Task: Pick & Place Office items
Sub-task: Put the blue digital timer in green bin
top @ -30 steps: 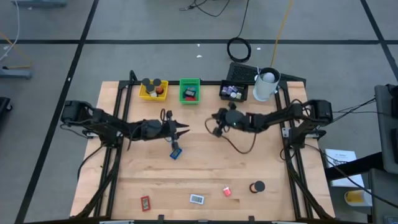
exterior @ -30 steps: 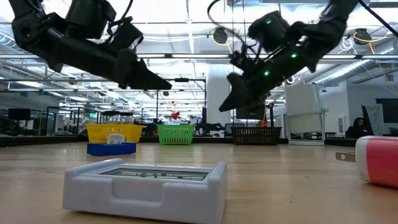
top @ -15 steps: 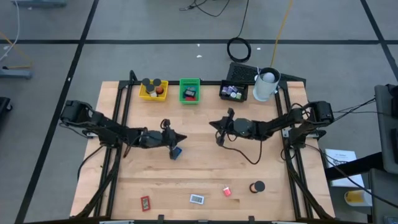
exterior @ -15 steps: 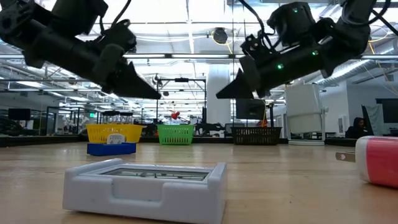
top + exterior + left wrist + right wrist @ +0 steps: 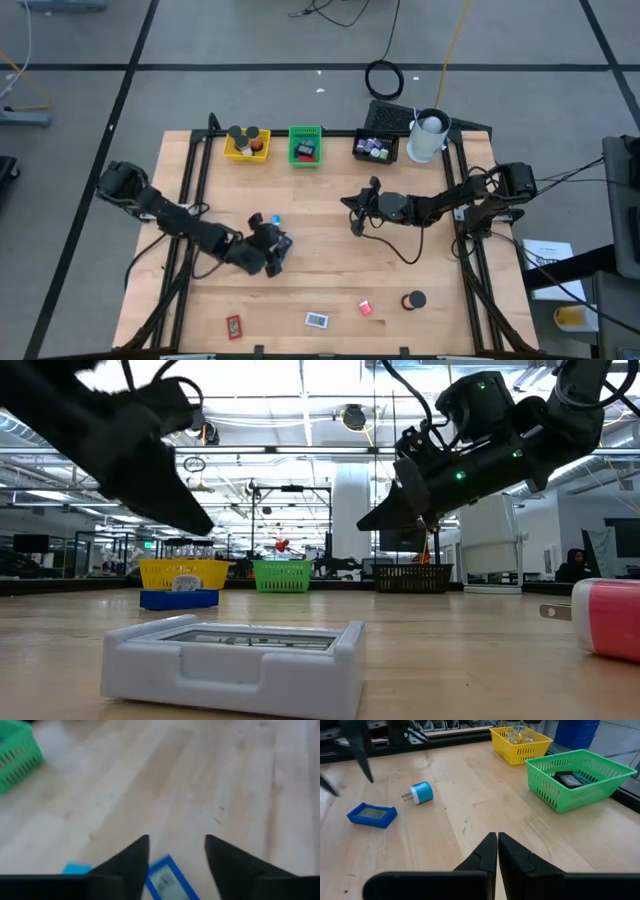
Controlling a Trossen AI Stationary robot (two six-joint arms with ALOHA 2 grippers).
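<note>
High view: left gripper (image 5: 276, 250) lowered toward the table's middle, arm bent further forward than half a second ago, over the blue flat piece (image 5: 283, 243); small blue plug (image 5: 275, 218) just beside. Right gripper (image 5: 352, 214) hovering mid-table, hardly moved.

Low view: blue flat piece (image 5: 179, 598) on the wood before the yellow tray (image 5: 183, 573).

Left wrist view: fingers (image 5: 134, 860) parted, grasping nothing, blue flat piece (image 5: 165, 882) between them below.

Right wrist view: fingers (image 5: 487, 851) pressed together, empty; green tray (image 5: 580, 779) near.
</note>
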